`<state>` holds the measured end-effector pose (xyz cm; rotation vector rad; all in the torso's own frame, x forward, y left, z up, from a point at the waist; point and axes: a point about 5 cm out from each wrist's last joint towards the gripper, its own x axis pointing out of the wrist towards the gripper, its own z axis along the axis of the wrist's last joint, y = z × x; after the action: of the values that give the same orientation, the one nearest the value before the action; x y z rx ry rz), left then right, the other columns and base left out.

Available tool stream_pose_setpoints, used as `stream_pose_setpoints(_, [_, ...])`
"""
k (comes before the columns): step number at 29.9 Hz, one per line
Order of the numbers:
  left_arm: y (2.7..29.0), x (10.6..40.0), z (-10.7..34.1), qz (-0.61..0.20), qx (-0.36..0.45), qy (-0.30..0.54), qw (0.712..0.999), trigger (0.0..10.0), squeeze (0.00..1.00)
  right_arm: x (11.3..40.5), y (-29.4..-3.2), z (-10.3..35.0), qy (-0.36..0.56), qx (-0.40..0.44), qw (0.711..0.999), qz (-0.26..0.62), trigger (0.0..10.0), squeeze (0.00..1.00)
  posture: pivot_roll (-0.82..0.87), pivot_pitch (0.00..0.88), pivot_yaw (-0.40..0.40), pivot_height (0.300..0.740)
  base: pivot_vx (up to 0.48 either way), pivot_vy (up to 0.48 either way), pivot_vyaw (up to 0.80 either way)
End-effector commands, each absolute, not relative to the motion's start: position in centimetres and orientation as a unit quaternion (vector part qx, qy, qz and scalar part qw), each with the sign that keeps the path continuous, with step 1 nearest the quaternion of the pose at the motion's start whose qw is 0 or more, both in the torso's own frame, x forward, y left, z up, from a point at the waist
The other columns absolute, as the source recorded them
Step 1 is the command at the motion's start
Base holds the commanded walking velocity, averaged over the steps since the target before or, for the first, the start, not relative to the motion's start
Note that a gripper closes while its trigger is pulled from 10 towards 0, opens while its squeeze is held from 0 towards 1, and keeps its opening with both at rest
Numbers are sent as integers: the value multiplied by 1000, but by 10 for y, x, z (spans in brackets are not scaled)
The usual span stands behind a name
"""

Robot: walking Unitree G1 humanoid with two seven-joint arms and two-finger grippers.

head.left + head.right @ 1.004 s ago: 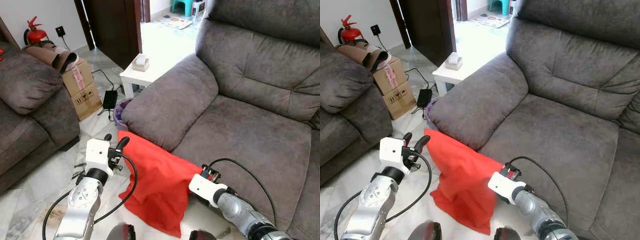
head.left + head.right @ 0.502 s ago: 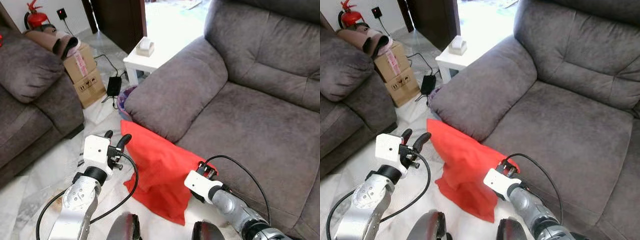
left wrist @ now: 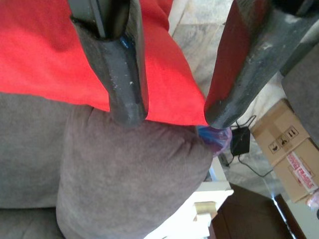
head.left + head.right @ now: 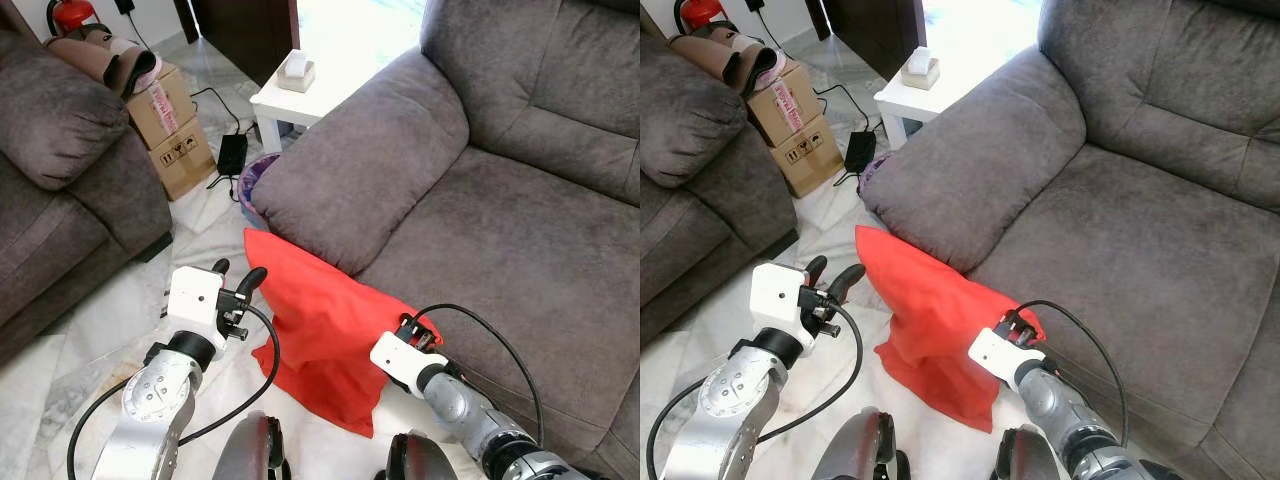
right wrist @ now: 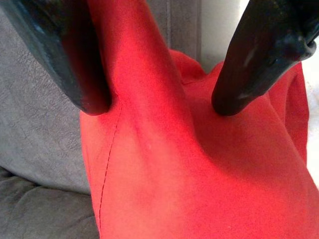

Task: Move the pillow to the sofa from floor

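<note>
A red pillow (image 4: 320, 330) stands on the floor, leaning against the front of the grey sofa (image 4: 500, 220) under its armrest (image 4: 360, 180). My left gripper (image 4: 238, 272) is open just left of the pillow's upper corner, not touching it; in the left wrist view its fingers (image 3: 119, 64) frame the pillow's edge and the armrest. My right gripper (image 5: 159, 104) is open at the pillow's right corner by the seat front, one finger on each side of a raised fold of red fabric (image 5: 149, 149).
A second grey sofa (image 4: 60, 180) stands at the left. Behind the armrest are a white side table (image 4: 300, 95), cardboard boxes (image 4: 175, 140), a power adapter with cable (image 4: 232, 152) and a purple bin (image 4: 255, 185). Marble floor lies between the sofas.
The camera has shifted forward and down. My right gripper has pushed in against the pillow's right corner, which now bunches around it. The left gripper stays open beside the upper corner.
</note>
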<state>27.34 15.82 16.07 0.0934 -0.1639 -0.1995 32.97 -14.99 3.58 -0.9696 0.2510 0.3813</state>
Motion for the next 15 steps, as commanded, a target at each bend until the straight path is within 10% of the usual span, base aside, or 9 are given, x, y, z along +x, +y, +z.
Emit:
stream_pose_setpoints(1, [161, 269, 162, -101, 52, -79, 990, 10000, 0, 327, -145, 32, 124, -458, 860, 186, 0, 0, 195, 296, 76, 636, 0, 0, 0])
stream_pose_setpoints(15, [159, 275, 168, -106, 66, -84, 989, 10000, 0, 330, -150, 36, 104, -498, 844, 168, 0, 0, 185, 280, 82, 636, 0, 0, 0])
